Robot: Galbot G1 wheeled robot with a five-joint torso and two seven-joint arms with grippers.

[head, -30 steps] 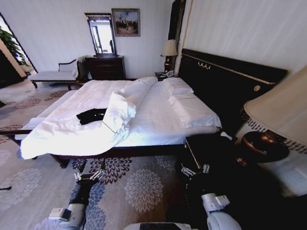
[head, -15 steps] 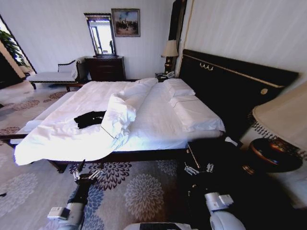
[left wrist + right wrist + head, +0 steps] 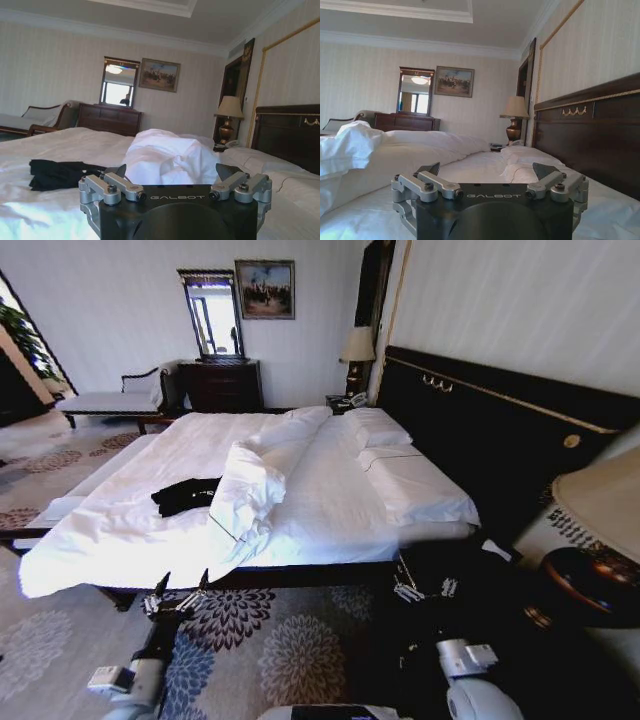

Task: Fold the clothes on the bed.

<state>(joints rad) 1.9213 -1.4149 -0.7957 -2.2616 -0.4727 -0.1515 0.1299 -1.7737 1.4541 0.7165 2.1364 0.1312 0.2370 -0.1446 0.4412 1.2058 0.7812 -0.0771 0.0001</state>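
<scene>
The black T-shirt (image 3: 186, 496) lies crumpled on the bed (image 3: 330, 495) beside the bunched duvet (image 3: 245, 490), well beyond the left gripper (image 3: 180, 585) (jaws apart, empty). The right gripper (image 3: 422, 583), also spread, hangs near the headboard end.

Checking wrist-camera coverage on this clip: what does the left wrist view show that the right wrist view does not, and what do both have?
Left wrist view: the black T-shirt lying on the white bed, with the bunched duvet beside it, behind the open left gripper.

Right wrist view: the pillows by the headboard, behind the open right gripper.

Both: the mirror, painting, dresser and bedside lamp.
</scene>
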